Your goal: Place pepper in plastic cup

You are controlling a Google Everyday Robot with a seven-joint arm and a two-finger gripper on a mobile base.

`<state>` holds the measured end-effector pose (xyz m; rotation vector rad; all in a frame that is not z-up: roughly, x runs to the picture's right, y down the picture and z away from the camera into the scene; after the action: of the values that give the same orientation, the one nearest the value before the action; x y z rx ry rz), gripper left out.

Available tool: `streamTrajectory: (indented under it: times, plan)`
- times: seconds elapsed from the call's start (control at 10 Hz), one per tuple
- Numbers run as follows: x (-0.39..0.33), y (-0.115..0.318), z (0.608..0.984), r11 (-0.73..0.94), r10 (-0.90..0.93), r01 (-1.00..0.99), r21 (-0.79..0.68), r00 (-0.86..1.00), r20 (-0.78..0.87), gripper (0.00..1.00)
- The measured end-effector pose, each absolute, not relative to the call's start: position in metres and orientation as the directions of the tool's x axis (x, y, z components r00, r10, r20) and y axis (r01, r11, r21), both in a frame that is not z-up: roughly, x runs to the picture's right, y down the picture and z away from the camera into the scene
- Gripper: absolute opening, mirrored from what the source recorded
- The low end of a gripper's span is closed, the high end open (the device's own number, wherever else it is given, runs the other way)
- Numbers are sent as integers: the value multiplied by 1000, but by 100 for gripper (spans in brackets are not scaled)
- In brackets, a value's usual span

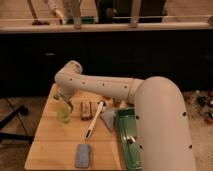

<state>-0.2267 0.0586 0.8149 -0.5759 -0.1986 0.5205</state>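
Tool [65,103] hangs just above plastic cup [63,115] on table [52,147], far-left side; its grip state cannot be told.

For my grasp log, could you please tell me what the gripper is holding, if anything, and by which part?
It cannot be told: the gripper hangs directly above the plastic cup, and whatever it may carry is not visible.
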Motion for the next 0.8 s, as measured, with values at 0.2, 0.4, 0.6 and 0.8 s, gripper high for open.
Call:
streamTrajectory:
  times: [0.2,0.4,0.6,0.8]
  plan:
    - [-224,54,813,724,541,-425,-543,838,65,0]
    - [-230,50,806,740,553,-426,-521,826,109,0]
    - [-235,45,802,751,563,-428,-503,813,148,0]
    - [-247,44,796,764,574,-428,-482,793,205,0]
